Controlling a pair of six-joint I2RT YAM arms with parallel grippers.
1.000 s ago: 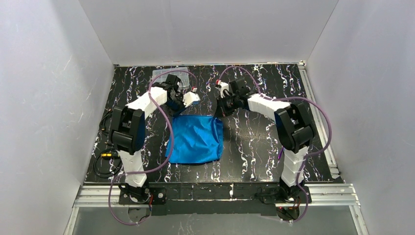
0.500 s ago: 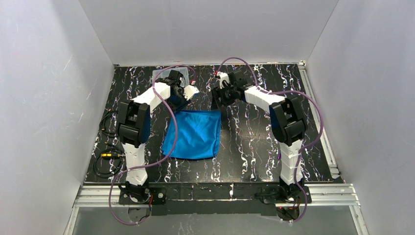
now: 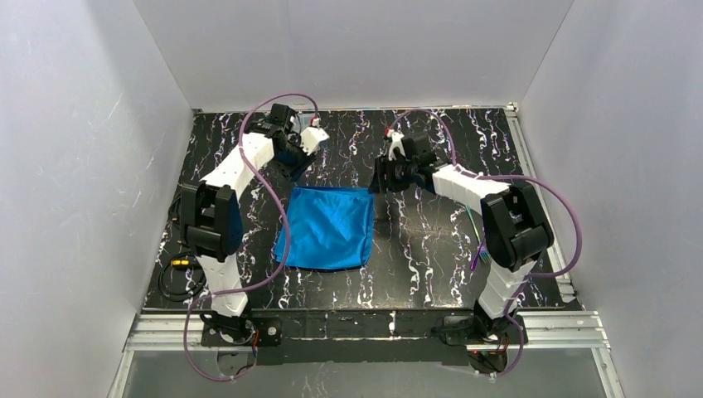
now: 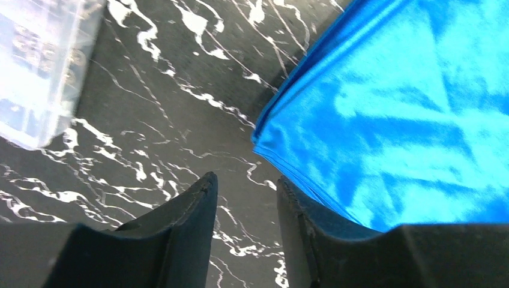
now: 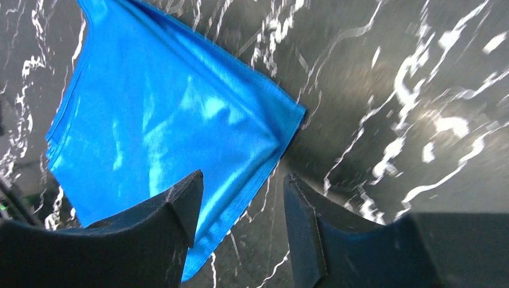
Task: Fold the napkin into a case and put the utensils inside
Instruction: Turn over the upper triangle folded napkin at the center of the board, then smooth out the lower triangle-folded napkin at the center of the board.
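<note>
Napkin lies flat mid-desk, folded into a fat, near-square block. Stacked layer edges show at its far-left corner. Not a case yet: no narrow pouch shape, no diagonal flap.

Left pincer hangs over bare desk just beside that far-left corner, jaws partly apart, nothing between them. Right pincer hangs by the far-right corner, jaws apart too, empty. The cloth corner lies ahead of it, not gripped.

Utensils look like thin green and purple slivers on the desk to the right. They're half hidden by the right arm and well apart from the napkin, none inside anything. Clear box sits at the far left, near the left pincer.

My read: first folds done. Left to do: narrowing the cloth into the pouch, forming the flap, then picking up and loading every utensil. Most of the job remains.
</note>
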